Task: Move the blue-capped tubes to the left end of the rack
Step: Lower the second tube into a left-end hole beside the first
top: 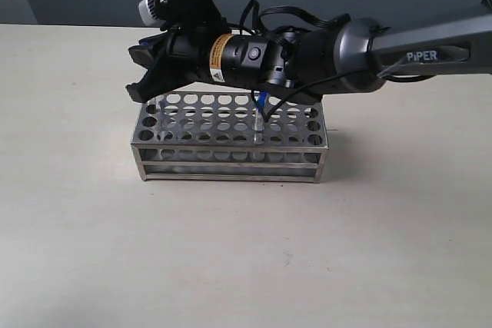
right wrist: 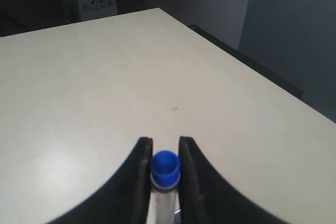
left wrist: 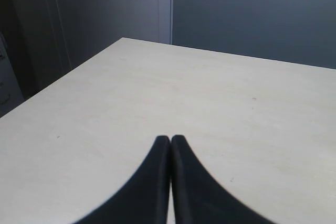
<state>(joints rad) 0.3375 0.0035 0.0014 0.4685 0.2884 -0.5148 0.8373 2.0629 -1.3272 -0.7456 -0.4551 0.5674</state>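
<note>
The grey metal rack (top: 231, 153) stands in mid-table. My right arm reaches across it from the right. At the rack's left end, my right gripper (top: 151, 96) is shut on a blue-capped tube (top: 162, 105). In the right wrist view, both fingers (right wrist: 142, 171) press the sides of that tube's blue cap (right wrist: 165, 164). Its clear body hangs down below. Another blue-capped tube (top: 262, 102) stands in a hole near the rack's middle, under the arm. Any others are hidden by the arm. My left gripper (left wrist: 170, 140) is shut on nothing over bare table.
The black wrist and its cables (top: 254, 55) lie low over the rack's back rows. Pale tabletop (top: 231, 251) surrounds the rack. A dark wall runs behind the table's far edge (top: 69, 24).
</note>
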